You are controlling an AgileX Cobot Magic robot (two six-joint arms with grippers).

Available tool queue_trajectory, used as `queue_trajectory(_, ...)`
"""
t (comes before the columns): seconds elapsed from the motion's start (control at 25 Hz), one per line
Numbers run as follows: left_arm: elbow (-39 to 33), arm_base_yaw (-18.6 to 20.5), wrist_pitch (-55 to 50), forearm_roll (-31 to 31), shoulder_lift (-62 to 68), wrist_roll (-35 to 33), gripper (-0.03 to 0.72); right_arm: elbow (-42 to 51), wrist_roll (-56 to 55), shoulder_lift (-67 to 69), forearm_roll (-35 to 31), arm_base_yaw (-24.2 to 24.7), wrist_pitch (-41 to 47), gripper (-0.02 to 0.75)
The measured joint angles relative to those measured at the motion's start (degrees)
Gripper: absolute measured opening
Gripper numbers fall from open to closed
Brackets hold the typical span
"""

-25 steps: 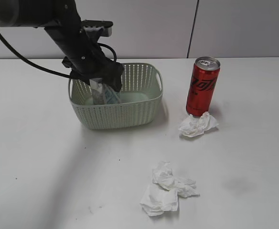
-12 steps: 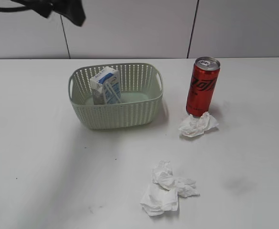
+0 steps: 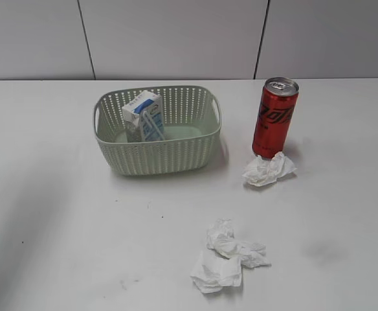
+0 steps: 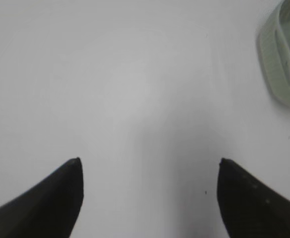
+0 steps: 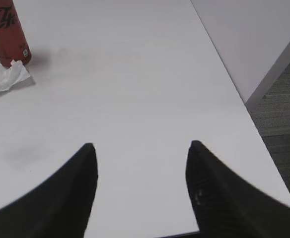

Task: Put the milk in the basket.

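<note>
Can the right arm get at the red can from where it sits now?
Probably yes. The right gripper is open over bare table, and the red can stands upright ahead with only a crumpled tissue at its base.

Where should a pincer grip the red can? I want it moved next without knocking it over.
Grip the red can around its mid-body, coming in level from the right or front-right. It stands upright and is tall and slim, so a high grip could tip it. The basket lies to its left, and a crumpled tissue touches its base in front.

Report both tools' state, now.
Left tool: open, holding nothing, over bare table.
Right tool: open, holding nothing.
</note>
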State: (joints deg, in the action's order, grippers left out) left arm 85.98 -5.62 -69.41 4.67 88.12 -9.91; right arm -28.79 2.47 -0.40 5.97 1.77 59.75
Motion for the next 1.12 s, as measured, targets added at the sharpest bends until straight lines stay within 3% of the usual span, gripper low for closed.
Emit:
queue_trajectory(0.24,-20.01,1.04,1.93,-0.06,-16.28,1.45,0.612,0.00,0.00,0.00,0.00,0.00,0.00,0.449)
queue_trajectory(0.52,-37.55,1.04,6.33,0.06,-37.59,1.90,0.592,0.00,0.00,0.00,0.00,0.00,0.00,0.449)
queue_trajectory(0.84,-47.49,1.04,7.30,-0.18,-61.68,2.03,0.589,0.00,0.00,0.00,0.00,0.00,0.00,0.449)
queue_trajectory(1.12,-53.99,1.04,8.16,-0.84,-74.54,2.03,0.589,0.00,0.00,0.00,0.00,0.00,0.00,0.449)
